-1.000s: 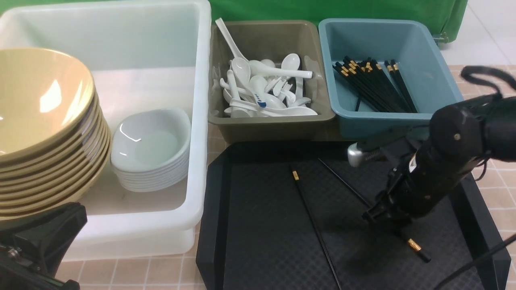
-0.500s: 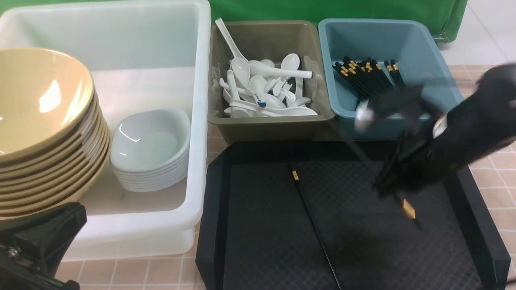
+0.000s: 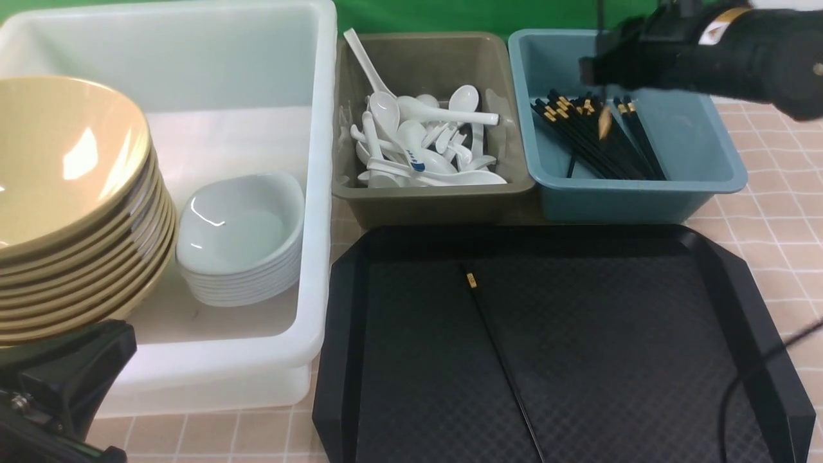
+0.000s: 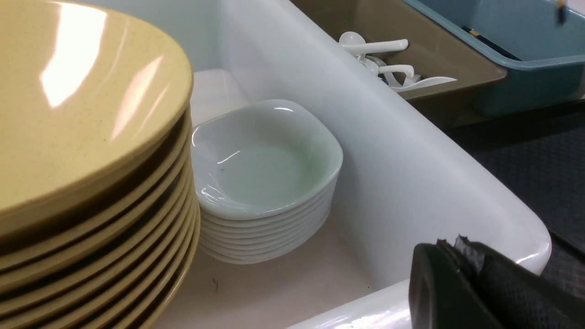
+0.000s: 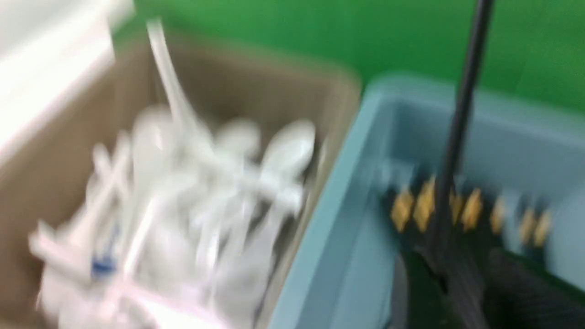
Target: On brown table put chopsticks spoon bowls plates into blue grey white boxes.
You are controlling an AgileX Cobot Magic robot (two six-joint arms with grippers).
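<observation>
Over the blue box (image 3: 627, 207), a chopstick (image 3: 604, 125) runs through the end effector (image 3: 600, 68).

Bright, even light puts glare patches on the yellow bowls (image 3: 71, 154) and white dishes (image 3: 238, 225), while motion blur smears the whole right wrist view and the front view's right arm (image 3: 739, 51).

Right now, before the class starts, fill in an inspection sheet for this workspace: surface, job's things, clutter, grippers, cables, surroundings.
Surface: brown tiled table with a black tray on it.
Job's things: one chopstick lying on the tray; chopsticks in blue box; spoons in grey box; yellow bowls and white dishes stacked in white box.
Clutter: nothing seen.
Grippers: left gripper shut, holding nothing; right gripper blurred over the blue box, upright chopstick at its fingers, grip unclear.
Cables: dark cable across the tray's right corner.
Surroundings: green cloth behind.
</observation>
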